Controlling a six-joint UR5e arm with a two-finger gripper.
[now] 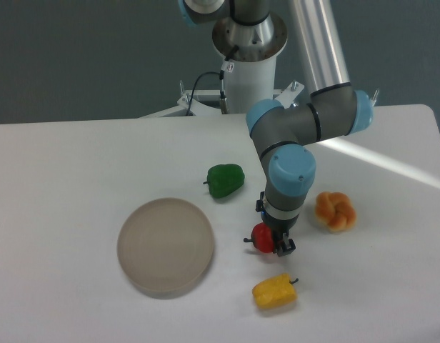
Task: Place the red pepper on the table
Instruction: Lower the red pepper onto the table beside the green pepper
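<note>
We see the arm bent down over the white desk, its gripper pointing straight down and closed on the red pepper. The red pepper sits between the gripper's fingers, its dark stem poking out to the left. It is fairly low, though we cannot tell whether it actually touches the desk or hangs above it.

The red pepper is in the middle part of the desk, to the right of the round beige plate and apart from it. Just below it, nearer the front edge, lies the yellow pepper, close by but not touching. The green pepper lies farther back and to the left, with its stem also pointing left. To the right of the gripper, near the arm's wrist, we see a knotted orange bun resting on the desk, clear of the gripper.

The plate holds nothing and stands flat on the desk. Behind everything, the arm's base rises at the far edge of the desk, with a black cable running down beside it against a dark grey wall.
</note>
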